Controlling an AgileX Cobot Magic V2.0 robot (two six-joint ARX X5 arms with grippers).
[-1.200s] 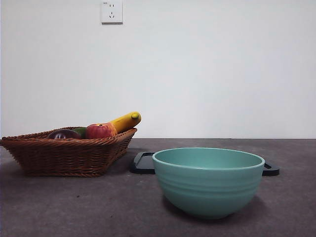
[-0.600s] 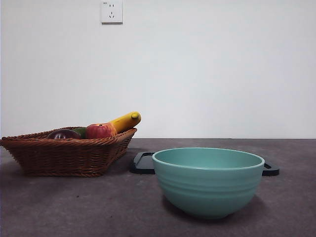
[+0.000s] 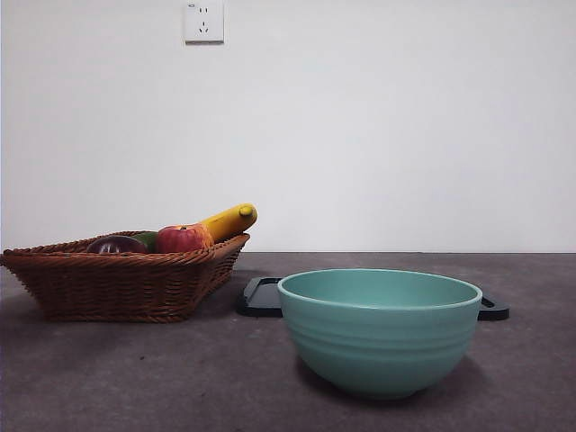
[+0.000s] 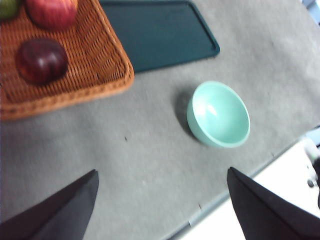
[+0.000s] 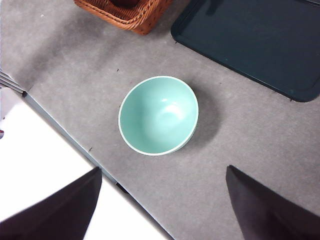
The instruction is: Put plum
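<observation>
Looking down, you find the plum lying in the wicker basket beside the apple; your left pincer and right pincer both hang wide and empty above the desk.

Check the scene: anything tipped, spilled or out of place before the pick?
Nothing stands out. The plum lies in the wicker basket with the apple and banana. The green bowl stands upright and empty, the dark tray flat behind it. Both grippers hang open above the table.
</observation>
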